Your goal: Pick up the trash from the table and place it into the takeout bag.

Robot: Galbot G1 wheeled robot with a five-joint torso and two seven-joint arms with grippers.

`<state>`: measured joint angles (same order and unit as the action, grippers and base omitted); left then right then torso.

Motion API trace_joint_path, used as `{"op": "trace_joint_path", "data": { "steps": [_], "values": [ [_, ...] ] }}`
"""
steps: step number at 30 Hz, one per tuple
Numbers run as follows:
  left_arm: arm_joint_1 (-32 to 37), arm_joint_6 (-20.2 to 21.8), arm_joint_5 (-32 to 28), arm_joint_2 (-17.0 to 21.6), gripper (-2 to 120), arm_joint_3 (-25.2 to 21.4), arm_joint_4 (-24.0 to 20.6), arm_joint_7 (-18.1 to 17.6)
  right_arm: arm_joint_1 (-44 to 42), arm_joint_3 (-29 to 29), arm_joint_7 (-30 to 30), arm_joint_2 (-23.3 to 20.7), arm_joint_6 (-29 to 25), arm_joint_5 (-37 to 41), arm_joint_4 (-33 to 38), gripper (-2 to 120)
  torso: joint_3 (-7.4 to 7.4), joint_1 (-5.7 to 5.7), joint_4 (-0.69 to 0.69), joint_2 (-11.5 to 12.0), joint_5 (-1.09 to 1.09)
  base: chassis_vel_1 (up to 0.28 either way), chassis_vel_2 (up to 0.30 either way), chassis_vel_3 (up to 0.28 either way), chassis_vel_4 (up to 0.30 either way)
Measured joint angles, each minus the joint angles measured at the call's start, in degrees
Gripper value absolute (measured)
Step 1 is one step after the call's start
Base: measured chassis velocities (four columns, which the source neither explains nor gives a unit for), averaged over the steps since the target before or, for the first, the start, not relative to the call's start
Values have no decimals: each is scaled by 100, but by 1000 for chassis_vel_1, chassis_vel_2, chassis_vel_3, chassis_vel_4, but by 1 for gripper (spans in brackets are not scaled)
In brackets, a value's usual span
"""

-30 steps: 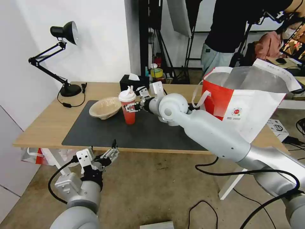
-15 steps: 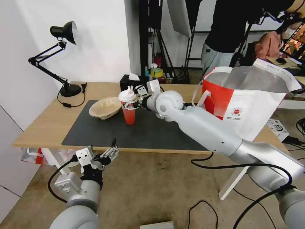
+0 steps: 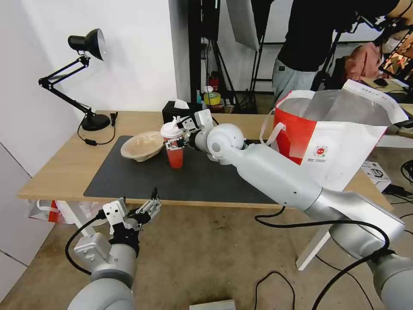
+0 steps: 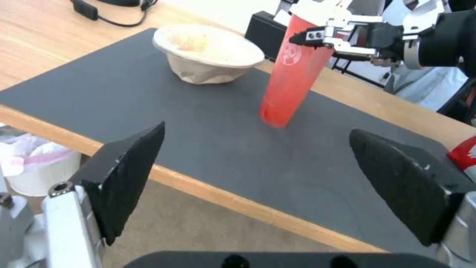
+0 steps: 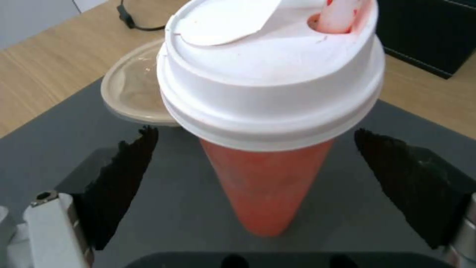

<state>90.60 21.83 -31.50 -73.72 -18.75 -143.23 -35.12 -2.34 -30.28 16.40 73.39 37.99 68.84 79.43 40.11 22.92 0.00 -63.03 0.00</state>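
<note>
The right gripper (image 3: 174, 145) reaches across the table (image 3: 56, 170) to the red cup (image 3: 174, 153), its black fingers (image 5: 124, 186) spread wide on either side of the upper body, just under the lid (image 5: 270, 70), with clear gaps on both sides and no squeeze. The cup stands upright on the dark grey mat (image 3: 189, 178), a tall tapering tube of glossy translucent red plastic with a faint round white logo on its side, too small to read. Its lid is smooth white plastic, domed and ringed, with a peeled-back flap and a stained white straw (image 5: 340, 15) poking out.

Just beside the cup sits the beige bowl (image 3: 142, 146), matte pressed pulp, shallow, its wall crumpled. Behind the cup is a black tissue box (image 3: 176, 113).

At the table's right end stands the takeout bag (image 3: 331, 146), red and white, mouth open, crinkled silver foil inside, a white strap at its side and a small round red logo on the white panel; the print is not legible.

The left gripper (image 3: 146, 212) hangs low in front of the table edge, its textured black pads (image 4: 129, 175) far apart and nothing between them.
</note>
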Motion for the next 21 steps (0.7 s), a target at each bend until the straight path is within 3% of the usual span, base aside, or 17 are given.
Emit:
{"op": "trace_joint_path", "data": {
  "steps": [17,21],
  "values": [
    [45,-9,-2,1,100,-16,0,1,-16,3,-193,238,-90,-158,-375,99,0,0,0,0,0,0,0,0,0],
    [72,-15,-2,7,100,-24,0,2,-42,13,-225,257,-124,-175,-446,83,0,0,0,0,0,0,0,0,0]
  ]
}}
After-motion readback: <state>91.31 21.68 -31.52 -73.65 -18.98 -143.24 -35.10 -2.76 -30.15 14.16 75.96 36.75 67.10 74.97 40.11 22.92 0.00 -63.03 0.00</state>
